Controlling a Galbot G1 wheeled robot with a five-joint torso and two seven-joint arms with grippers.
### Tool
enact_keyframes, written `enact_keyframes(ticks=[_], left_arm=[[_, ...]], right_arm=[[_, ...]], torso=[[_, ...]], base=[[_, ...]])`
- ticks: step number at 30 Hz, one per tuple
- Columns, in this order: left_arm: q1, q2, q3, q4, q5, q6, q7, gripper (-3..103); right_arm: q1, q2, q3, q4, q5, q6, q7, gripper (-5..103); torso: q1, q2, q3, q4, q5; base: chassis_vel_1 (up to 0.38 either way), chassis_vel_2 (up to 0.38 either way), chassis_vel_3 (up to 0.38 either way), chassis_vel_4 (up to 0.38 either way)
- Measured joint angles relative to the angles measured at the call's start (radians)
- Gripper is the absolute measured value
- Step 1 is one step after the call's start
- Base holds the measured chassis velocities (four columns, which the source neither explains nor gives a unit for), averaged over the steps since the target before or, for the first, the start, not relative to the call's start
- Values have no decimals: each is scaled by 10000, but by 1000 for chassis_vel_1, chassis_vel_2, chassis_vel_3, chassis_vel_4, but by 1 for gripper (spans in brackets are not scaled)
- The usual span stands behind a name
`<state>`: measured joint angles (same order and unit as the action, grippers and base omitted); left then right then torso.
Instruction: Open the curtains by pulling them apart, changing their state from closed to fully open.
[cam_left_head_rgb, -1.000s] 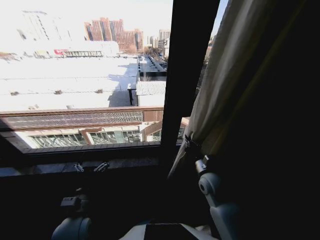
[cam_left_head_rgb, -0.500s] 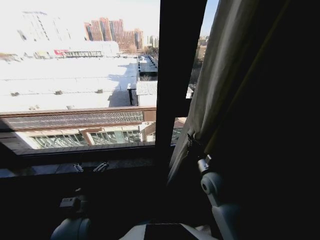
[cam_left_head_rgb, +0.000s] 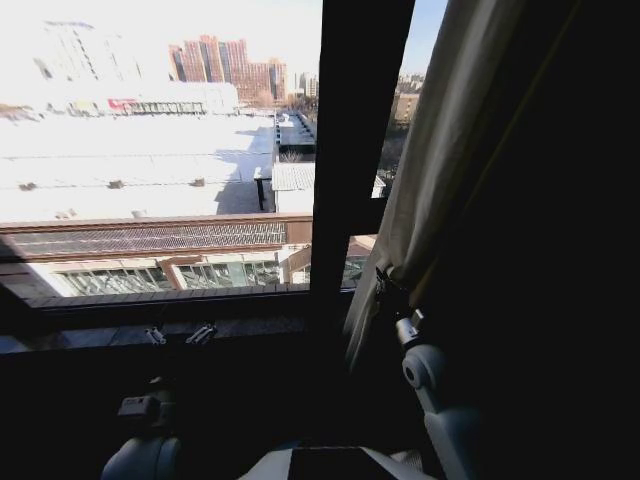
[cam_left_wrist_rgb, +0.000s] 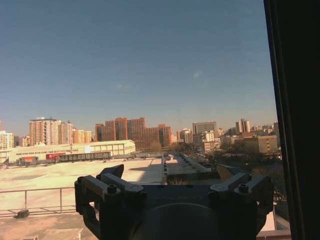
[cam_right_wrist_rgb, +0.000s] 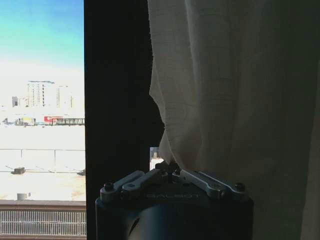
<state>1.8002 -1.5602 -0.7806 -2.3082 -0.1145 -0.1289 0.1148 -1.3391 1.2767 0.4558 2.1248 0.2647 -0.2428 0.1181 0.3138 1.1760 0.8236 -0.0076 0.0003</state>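
Observation:
One pale pleated panel of the curtains (cam_left_head_rgb: 450, 150) hangs bunched on the right of the window, its edge just right of the black frame bar (cam_left_head_rgb: 355, 150). My right gripper (cam_left_head_rgb: 384, 285) is raised to that edge at sill height. In the right wrist view the right gripper (cam_right_wrist_rgb: 169, 169) is shut on the curtain's (cam_right_wrist_rgb: 225, 90) lower edge fold. My left gripper (cam_left_head_rgb: 180, 335) rests low by the window sill, apart from the fabric. The left wrist view shows the left gripper (cam_left_wrist_rgb: 170, 175) open with nothing between its fingers, facing bare glass and the city outside.
The window sill (cam_left_head_rgb: 100, 335) runs across in front of me at the left. The black frame bar (cam_right_wrist_rgb: 115, 125) stands close beside the held fabric. The left pane is uncovered. Everything to the right of the curtain is dark.
The frame bar sits further left. The right gripper has drawn the curtain edge a little to the right, widening the gap beside the bar. The left arm is still.

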Motion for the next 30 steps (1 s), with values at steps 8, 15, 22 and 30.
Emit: enact_keyframes(ticks=[8, 15, 22, 30], left_arm=[[9, 3, -12, 0, 2, -23, 0, 100], [9, -4, 2, -7, 10, -27, 1, 100], [2, -4, 14, 17, 21, -33, 9, 100], [-38, 9, 14, 47, 21, -36, 7, 100]], right_arm=[[-1, -3, 0, 4, -7, 7, -4, 0], [-2, -10, 19, 11, -8, 14, -4, 0], [2, -6, 23, -95, -157, 151, -12, 0], [289, 13, 591, -811, -57, 134, 171, 0]], torso=[[0, 0, 0, 0, 0], [0, 0, -1, -1, 0], [2, 0, 0, -1, 2], [2, 1, -1, 2, -4]], base=[[-110, -95, 111, 98], [-122, -129, 119, 121], [-75, -84, 72, 82], [0, 0, 0, 0]])
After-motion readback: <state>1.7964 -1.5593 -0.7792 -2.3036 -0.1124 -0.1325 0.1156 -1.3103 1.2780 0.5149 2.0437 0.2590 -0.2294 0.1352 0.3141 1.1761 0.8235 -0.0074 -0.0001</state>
